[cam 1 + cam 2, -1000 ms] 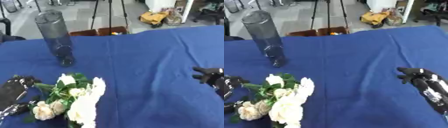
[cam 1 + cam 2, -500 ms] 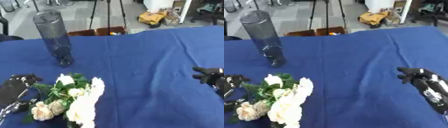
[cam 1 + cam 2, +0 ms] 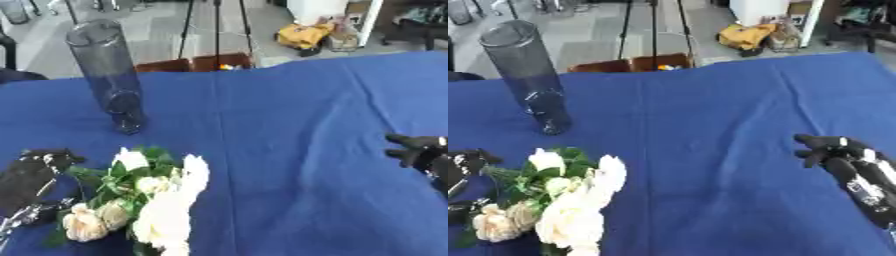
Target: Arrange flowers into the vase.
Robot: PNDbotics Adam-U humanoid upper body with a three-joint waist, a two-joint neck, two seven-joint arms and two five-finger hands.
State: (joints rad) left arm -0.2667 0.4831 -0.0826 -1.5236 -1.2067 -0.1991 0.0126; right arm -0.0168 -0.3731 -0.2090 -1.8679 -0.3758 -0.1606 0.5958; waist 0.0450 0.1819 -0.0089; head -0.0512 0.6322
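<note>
A tall dark see-through vase [image 3: 108, 75] stands upright and empty at the far left of the blue table. Nearer to me, a bunch of white and cream roses [image 3: 150, 199] with green leaves lies on the cloth at the lower left. My left hand [image 3: 29, 181] is at the bunch's left end, where the stems point. Its fingers sit above the stems and its thumb [image 3: 37, 212] below them, spread apart and not closed on them. At the right edge my right hand [image 3: 846, 162] hovers open, fingers pointing left, far from the flowers.
The blue cloth [image 3: 289, 130] covers the whole table, with a fold running down its middle. Beyond the far edge are a tripod [image 3: 214, 30], a brown box [image 3: 194, 64] and a yellow bag [image 3: 304, 36] on the floor.
</note>
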